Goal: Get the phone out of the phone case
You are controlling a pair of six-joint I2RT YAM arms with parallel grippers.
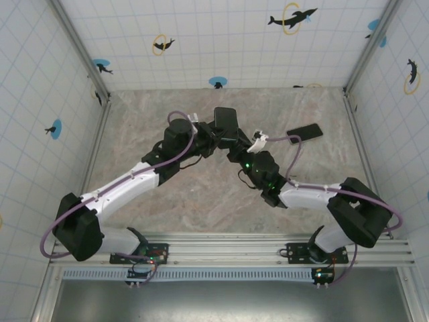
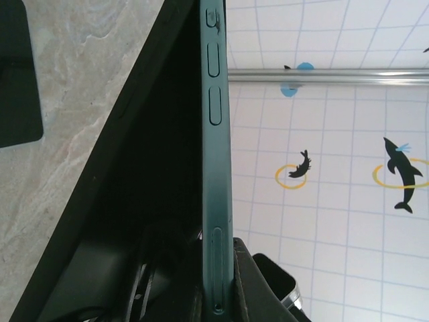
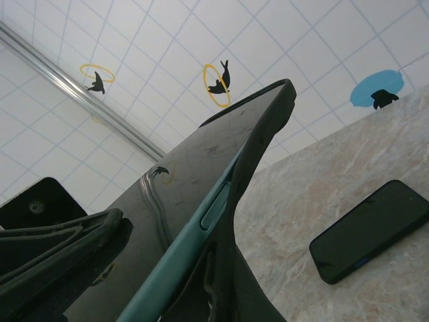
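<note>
Phone case (image 1: 225, 119) and phone are sitting clamped between both sets of jaws, raised above the middle of the table (image 1: 201, 208). The left gripper (image 1: 212, 131) is squeezing tight on the phone's lower edge, the teal side with its buttons rising straight out from between the fingers. The right gripper (image 1: 234, 141) is pinching the black case's rim from the other side, the phone's glossy dark face slanting up past its fingers. Far and to the right, well apart from both arms, another dark phone (image 1: 305, 133) is lying flat on the marble. To my eye the case is behaving as a light, rubbery, bendable skin, best gripped at a rim or corner lip and peeled back. The phone is looking stiff, slick and glass-faced, so it is wanting a hold across its long edges, never on the screen
</note>
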